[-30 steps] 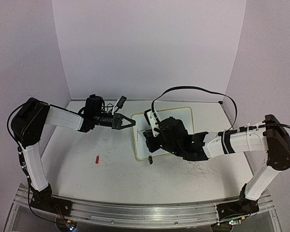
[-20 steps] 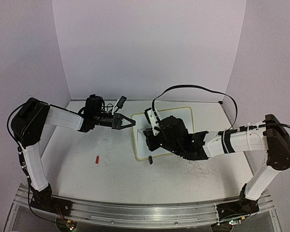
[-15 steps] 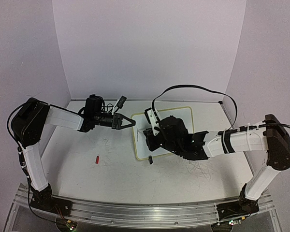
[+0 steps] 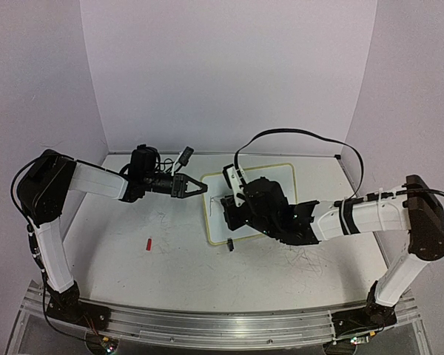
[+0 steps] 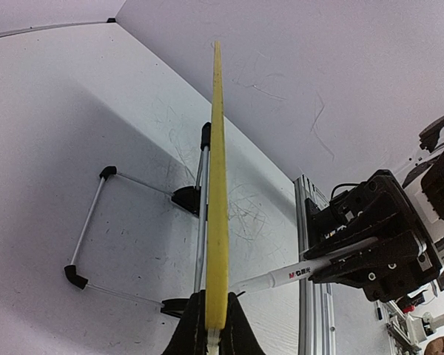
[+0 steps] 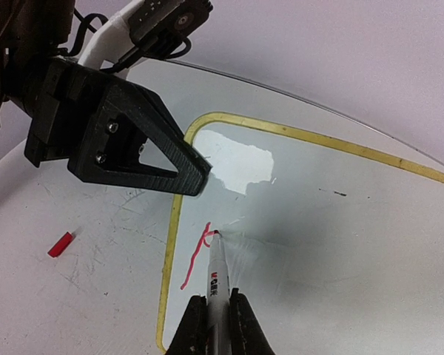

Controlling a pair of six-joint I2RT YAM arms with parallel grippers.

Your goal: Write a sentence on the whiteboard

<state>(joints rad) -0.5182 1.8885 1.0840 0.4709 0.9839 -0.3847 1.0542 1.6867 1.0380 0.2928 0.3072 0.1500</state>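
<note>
The whiteboard (image 4: pixel 283 180) lies at mid-table, white with a pale yellow rim. My left gripper (image 4: pixel 198 187) is shut on its left corner. In the left wrist view the rim (image 5: pixel 217 185) runs edge-on out of the closed jaws (image 5: pixel 214 325). My right gripper (image 4: pixel 233 211) is shut on a white marker (image 6: pixel 215 285), its red tip touching the whiteboard (image 6: pixel 333 237) near the left edge. The marker also shows in the left wrist view (image 5: pixel 296 275). Of the sentence, only a short red stroke with a small loop (image 6: pixel 195 260) shows; no words are readable.
A small red cap (image 4: pixel 149 243) lies on the scribbled tabletop, left of the board; it also shows in the right wrist view (image 6: pixel 59 243). The board's wire stand with black feet (image 5: pixel 89 222) rests on the table beneath it. Walls close in the back and sides.
My right gripper and the marker have shifted very slightly on the board. The left arm has not moved.
</note>
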